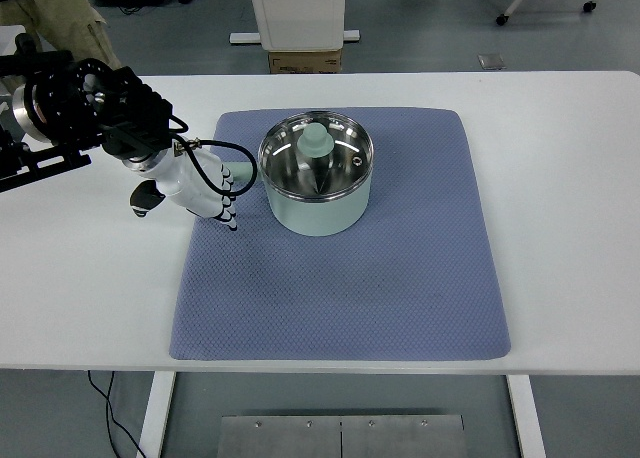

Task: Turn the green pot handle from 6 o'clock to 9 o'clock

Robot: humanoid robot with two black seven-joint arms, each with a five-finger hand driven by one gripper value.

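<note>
A pale green pot [318, 210] with a shiny steel inside stands on the blue-grey mat [340, 288], up near the mat's far edge. A green knob [316, 138] shows at the pot's middle. The pot's short green handle [250, 171] sticks out to the left, at about 9 o'clock, and is mostly covered. My left hand [205, 190], white with black fingertips, comes in from the left. Its fingers [232, 186] lie against the handle beside the pot's left wall. The thumb is spread far out to the left, so nothing is clasped. The right arm does not show.
The mat lies on a white table [560, 178]. A person's legs in beige trousers [60, 18] stand at the far left corner. A white column base with a cardboard box [305, 60] stands behind the table's far edge.
</note>
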